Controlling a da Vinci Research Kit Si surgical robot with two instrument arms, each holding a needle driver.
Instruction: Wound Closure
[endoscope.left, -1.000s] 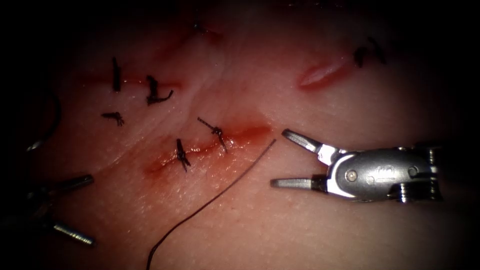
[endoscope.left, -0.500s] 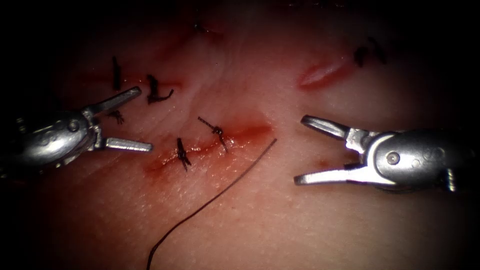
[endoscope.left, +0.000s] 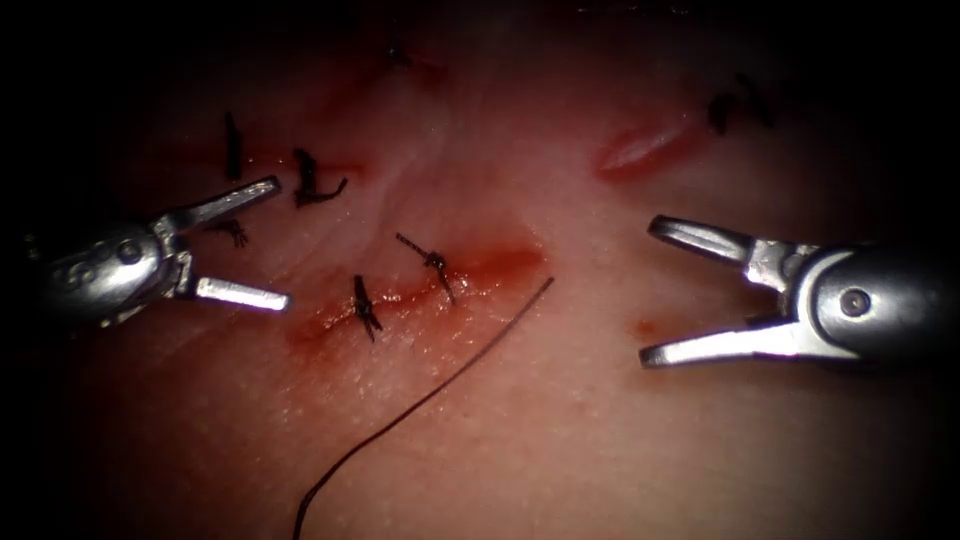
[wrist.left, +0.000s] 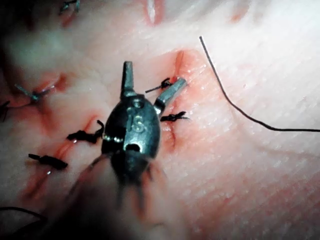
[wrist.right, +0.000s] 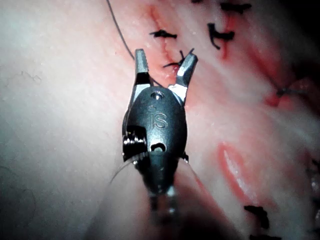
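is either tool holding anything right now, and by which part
Nothing is held. The left tool and right tool both hang open over the tissue; the loose thread lies untouched.

Nothing else — just bench practice.

**What the views hide or cut off**

The loose thread runs off the near edge of the endoscope view, so its near end cannot be seen; in the left wrist view the same thread leaves the picture at its edge. The shaft behind the left tool sinks into shadow at the far left, and the body of the right tool is cut by the right edge. Dark stitches beside the far right cut lie in dim light, too faint to tell knots from cut ends. The tissue fades to black toward the left, right and top borders of the endoscope view.
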